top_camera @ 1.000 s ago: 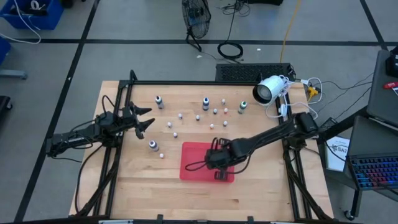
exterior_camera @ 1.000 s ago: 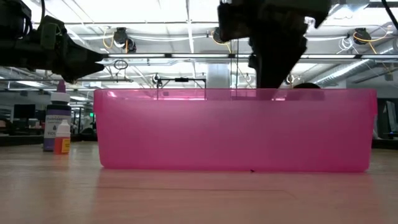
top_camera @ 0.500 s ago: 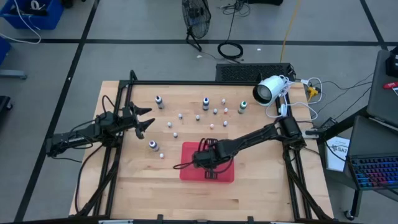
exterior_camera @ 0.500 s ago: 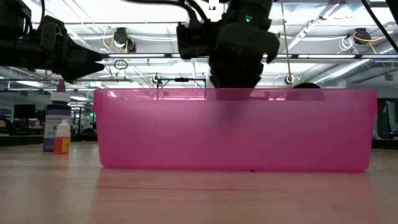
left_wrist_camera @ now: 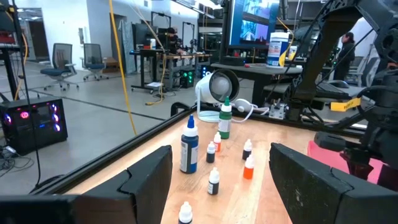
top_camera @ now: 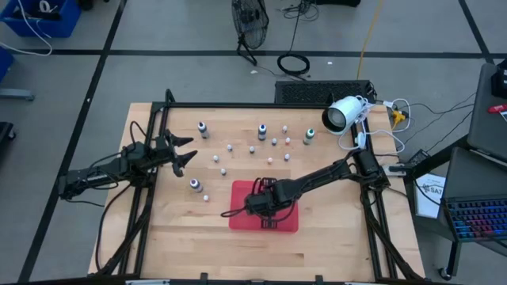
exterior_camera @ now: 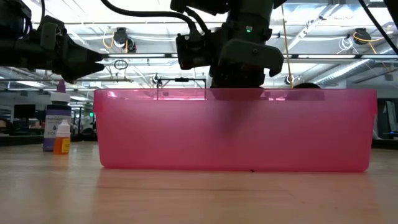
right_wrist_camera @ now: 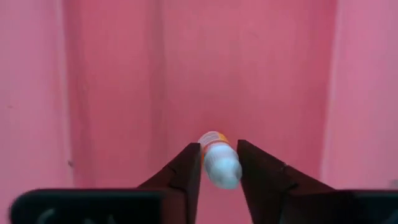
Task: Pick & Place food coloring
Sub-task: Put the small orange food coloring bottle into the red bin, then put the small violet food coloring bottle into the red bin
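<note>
My right gripper (right_wrist_camera: pixel 219 167) is down inside the pink tray (top_camera: pixel 238 218), opening around a small whitish food coloring bottle (right_wrist_camera: pixel 219 158) with an orange band. In the low view the tray wall (exterior_camera: pixel 155 137) hides its fingers. The other food coloring stands upright on the table beyond the tray. Among it are dark bottles (top_camera: pixel 203 129) (top_camera: pixel 262 131) (top_camera: pixel 194 184), a green-capped one (top_camera: pixel 309 137) and several tiny whitish ones (top_camera: pixel 230 147). My left gripper (top_camera: pixel 184 155) hovers open near the table's left edge. It faces the bottles (left_wrist_camera: pixel 189 144) and touches nothing. My right gripper is letting go of the small bottle between its two fingers (right_wrist_camera: pixel 186 167), one on each side of the bottle's body (right_wrist_camera: pixel 214 155). The fingers point down into the tray from above. The bottle lies along them, whitish end toward the wrist and orange end (right_wrist_camera: pixel 212 137) toward the tray floor. Whether it touches the floor cannot be told.
A white lamp-like camera head (top_camera: pixel 341 115) sits at the table's far right corner. A black frame rail (top_camera: pixel 238 106) runs round the table. Bare wood lies near the tray's near side (top_camera: pixel 261 249). A dark bottle and a small orange one (exterior_camera: pixel 61 138) stand left of the tray.
My right gripper has moved toward the table's left across the tray and sunk lower into it, then nearly stopped. The left arm and the standing bottles have kept still.
</note>
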Controlling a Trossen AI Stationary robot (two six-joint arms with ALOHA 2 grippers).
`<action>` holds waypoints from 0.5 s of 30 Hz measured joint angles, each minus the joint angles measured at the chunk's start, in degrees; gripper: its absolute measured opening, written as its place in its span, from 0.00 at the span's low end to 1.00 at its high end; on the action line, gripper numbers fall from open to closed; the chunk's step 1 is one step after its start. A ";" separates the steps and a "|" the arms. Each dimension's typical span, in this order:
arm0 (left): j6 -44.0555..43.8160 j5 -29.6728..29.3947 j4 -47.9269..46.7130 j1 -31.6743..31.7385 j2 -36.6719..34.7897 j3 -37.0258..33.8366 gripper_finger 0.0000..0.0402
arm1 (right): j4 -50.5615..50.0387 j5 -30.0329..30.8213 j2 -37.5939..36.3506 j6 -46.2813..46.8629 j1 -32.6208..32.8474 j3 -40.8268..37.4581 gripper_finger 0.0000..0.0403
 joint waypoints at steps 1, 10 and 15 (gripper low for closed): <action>0.01 -0.01 0.00 0.00 0.01 0.00 0.67 | -0.12 -0.02 0.00 0.00 0.00 0.00 0.30; 0.00 -0.01 0.00 -0.01 0.00 0.01 0.67 | -0.20 -0.02 -0.24 0.00 0.02 -0.01 0.41; 0.00 -0.02 0.00 -0.01 0.01 0.01 0.67 | -1.62 0.04 -3.44 -0.01 -0.58 -0.07 0.40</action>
